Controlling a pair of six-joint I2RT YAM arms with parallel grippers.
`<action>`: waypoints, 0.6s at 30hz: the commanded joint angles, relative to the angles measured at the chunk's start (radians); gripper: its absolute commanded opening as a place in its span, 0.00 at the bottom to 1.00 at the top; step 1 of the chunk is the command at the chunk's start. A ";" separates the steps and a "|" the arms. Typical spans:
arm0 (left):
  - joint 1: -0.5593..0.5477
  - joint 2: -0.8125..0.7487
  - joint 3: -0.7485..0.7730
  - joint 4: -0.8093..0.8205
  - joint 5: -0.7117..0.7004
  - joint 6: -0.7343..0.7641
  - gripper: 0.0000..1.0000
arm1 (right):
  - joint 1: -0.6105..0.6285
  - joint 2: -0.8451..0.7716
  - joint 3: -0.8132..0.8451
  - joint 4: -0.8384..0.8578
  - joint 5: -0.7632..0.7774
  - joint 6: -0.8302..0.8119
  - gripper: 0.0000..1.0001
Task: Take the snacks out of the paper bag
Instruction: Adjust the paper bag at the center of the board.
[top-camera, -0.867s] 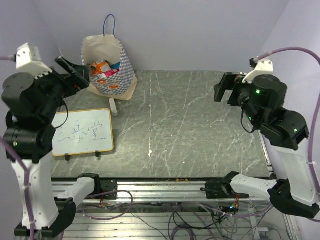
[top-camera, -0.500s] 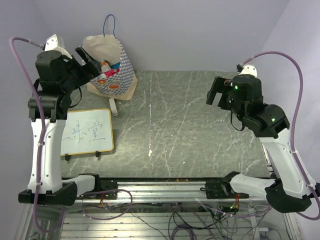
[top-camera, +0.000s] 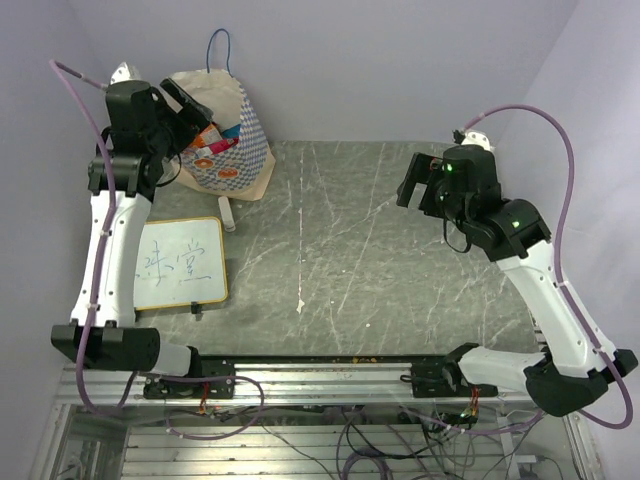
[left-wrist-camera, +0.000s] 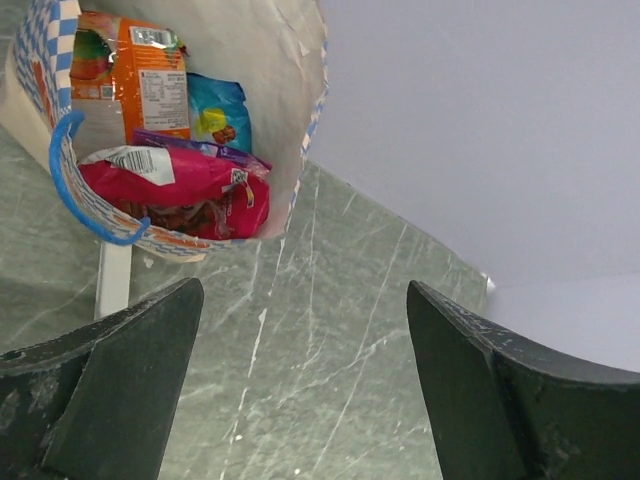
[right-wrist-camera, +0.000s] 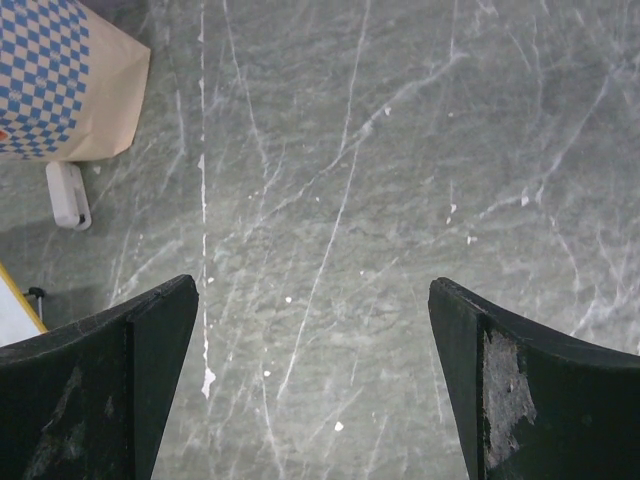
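The paper bag (top-camera: 225, 150) stands at the table's back left, cream with a blue-and-white checked base and a blue cord handle. The snacks (top-camera: 212, 136) lie inside it. The left wrist view looks into the bag (left-wrist-camera: 300, 120): a magenta packet (left-wrist-camera: 170, 190) on top, an orange packet (left-wrist-camera: 150, 70) and a blue packet (left-wrist-camera: 215, 110) behind. My left gripper (top-camera: 192, 102) is open and empty, held high at the left rim of the bag's mouth; it also shows in the left wrist view (left-wrist-camera: 303, 290). My right gripper (top-camera: 412, 185) is open and empty above the table's right half, and its wrist view (right-wrist-camera: 312, 285) shows bare tabletop.
A white writing board (top-camera: 175, 262) lies on the left of the table, in front of the bag. A small white stick-like object (top-camera: 228, 213) lies by the bag's base, also in the right wrist view (right-wrist-camera: 68, 193). Walls close in behind and on both sides.
My left arm has come down and swung back, bringing its gripper up to the bag's mouth. My right arm has stretched out and moved its gripper leftward over the table.
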 joint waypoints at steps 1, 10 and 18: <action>0.017 0.029 0.082 -0.034 -0.162 -0.125 0.94 | -0.011 0.039 -0.005 0.129 0.011 -0.084 1.00; 0.092 0.020 -0.004 -0.077 -0.407 -0.346 0.97 | 0.012 0.141 0.019 0.210 0.122 -0.207 1.00; 0.130 0.141 0.011 -0.020 -0.261 -0.437 0.64 | 0.053 0.125 -0.012 0.234 0.243 -0.266 1.00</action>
